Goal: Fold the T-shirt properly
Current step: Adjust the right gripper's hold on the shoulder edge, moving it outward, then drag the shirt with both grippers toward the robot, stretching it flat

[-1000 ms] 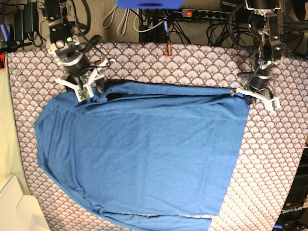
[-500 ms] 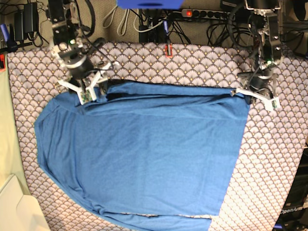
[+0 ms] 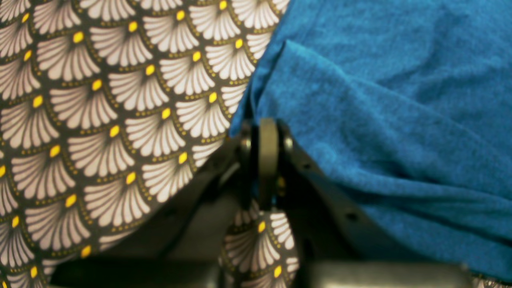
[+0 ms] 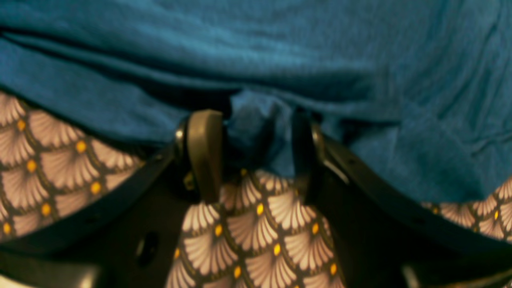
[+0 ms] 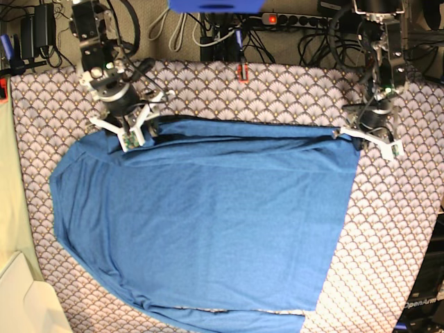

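Note:
The blue T-shirt (image 5: 208, 215) lies spread flat over most of the scallop-patterned tablecloth (image 5: 291, 90). Its far edge runs straight between my two grippers. On the right of the base view, my left gripper (image 5: 359, 141) is at the shirt's far right corner. The left wrist view shows that gripper (image 3: 267, 132) shut, with the T-shirt (image 3: 380, 100) edge reaching into its fingertips. At the far left corner my right gripper (image 5: 137, 135) is over the cloth. In the right wrist view it (image 4: 254, 136) stands open, a small bunch of T-shirt (image 4: 256, 52) fabric between its fingers (image 4: 204, 152).
A small red object (image 5: 243, 73) sits at the table's far edge, with cables and a power strip (image 5: 291, 19) beyond it. A cream-coloured box (image 5: 21, 298) is at the near left corner. Bare tablecloth shows right of the shirt.
My right gripper has shifted right and slightly nearer along the shirt's far left corner and turned a little. The left arm and the shirt's body have not moved.

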`<state>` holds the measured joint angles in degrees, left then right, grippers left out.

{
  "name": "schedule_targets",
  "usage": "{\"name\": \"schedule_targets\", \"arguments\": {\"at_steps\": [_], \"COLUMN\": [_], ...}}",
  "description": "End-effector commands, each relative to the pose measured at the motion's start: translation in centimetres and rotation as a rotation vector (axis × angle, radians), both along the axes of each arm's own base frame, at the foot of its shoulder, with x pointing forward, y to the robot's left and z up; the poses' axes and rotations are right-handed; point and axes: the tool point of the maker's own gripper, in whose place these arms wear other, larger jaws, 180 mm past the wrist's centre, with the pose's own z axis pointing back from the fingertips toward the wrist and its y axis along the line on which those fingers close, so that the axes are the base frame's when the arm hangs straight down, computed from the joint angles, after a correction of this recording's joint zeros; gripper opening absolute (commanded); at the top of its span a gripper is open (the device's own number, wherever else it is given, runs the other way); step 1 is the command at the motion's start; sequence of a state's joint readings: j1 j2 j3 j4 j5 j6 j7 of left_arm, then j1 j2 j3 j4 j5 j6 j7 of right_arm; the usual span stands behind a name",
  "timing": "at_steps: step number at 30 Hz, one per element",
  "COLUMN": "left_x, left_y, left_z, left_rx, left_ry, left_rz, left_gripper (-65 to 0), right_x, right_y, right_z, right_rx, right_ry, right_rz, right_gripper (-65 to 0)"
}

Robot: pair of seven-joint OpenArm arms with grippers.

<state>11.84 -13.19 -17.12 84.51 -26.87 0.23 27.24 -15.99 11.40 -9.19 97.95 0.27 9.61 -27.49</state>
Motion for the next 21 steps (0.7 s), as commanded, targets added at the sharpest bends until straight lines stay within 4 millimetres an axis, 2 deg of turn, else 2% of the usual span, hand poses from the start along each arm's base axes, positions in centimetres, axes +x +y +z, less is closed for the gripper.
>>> {"name": "schedule_targets", "arguments": {"at_steps": [1, 5, 9, 13, 18, 21], "left_x": [0.9, 0.9, 1.0, 1.0, 1.0, 0.9], "left_y": [0.4, 0.3, 0.3, 0.3, 0.4, 0.4], "left_z": [1.4, 1.4, 1.4, 1.4, 1.4, 1.4], "left_rx": [0.014, 0.014, 0.014, 0.014, 0.014, 0.014], "left_ry": [-0.046, -0.046, -0.047, -0.047, -0.047, -0.046], "left_rz": [-0.002, -0.004, -0.004, -0.004, -0.002, -0.001], "left_gripper": [-64.6, -64.6, -64.6, -64.6, -64.6, -64.6], "right_x": [0.8, 0.8, 0.4, -0.3, -1.0, -1.2], "right_y": [0.0, 0.0, -0.3, -0.5, -0.4, 0.0], "right_z": [1.2, 1.1, 0.0, -1.0, -1.1, -0.5], "right_rx": [0.007, 0.006, 0.001, -0.003, 0.0, 0.007], "right_ry": [-0.048, -0.047, -0.015, 0.015, 0.025, 0.01], "right_rz": [0.0, -0.001, -0.006, -0.009, -0.007, -0.002], "right_gripper": [-36.1, -36.2, -37.2, -45.7, -63.2, -65.0]}}
